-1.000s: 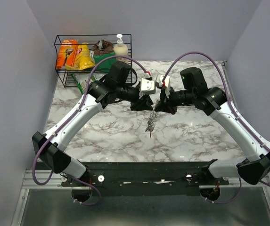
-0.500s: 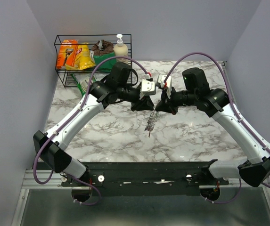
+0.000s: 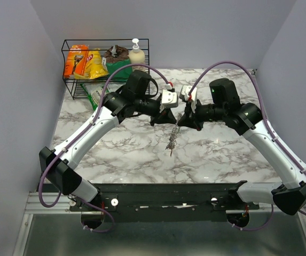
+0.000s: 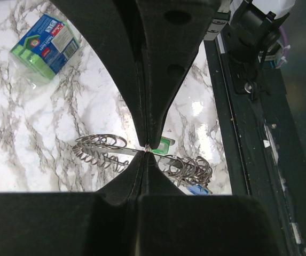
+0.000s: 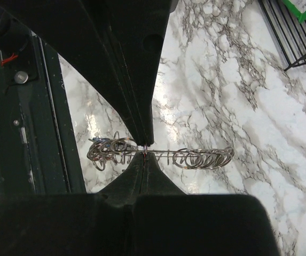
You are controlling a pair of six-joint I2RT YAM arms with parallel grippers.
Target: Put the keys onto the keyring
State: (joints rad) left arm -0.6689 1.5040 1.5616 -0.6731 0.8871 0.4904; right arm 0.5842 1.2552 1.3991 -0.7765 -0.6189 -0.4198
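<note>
At the near edge, find the dark base rail (image 3: pixel 163 202), with both arms bolted to it. Just beyond, note the marbled table (image 3: pixel 115 154). Above mid-table, locate the keyring (image 3: pixel 171 140): hangs as a narrow grey bundle of silver keys and loops, pointing down towards the rail. Cannot tell whether its lower tip touches the table. Held at the upper end from both sides. On the left side, see the left gripper (image 3: pixel 165 118), pinched tight on the thin ring wire. Confirm in the left wrist view: closed fully on the wire, with silver loops fanned out to either side of the pinch. Just beside the pinch, note a green key (image 4: pixel 165 145); lower down among the loops, a blue key (image 4: pixel 196 188). Cannot tell whether either is threaded on the ring. On the right side, see the right gripper (image 3: pixel 186 121), likewise clamped on the same wire. Confirm in the right wrist view: closed on the wire, with the bundle stretched sideways across the fingertips. Farther off on the table, well apart from the keyring, note a green-and-blue packet (image 4: pixel 45 41) lying flat. At the far left corner, find a black wire basket (image 3: pixel 142 66) holding orange snack packets (image 3: pixel 83 61) and a soap bottle (image 3: pixel 136 53).
</note>
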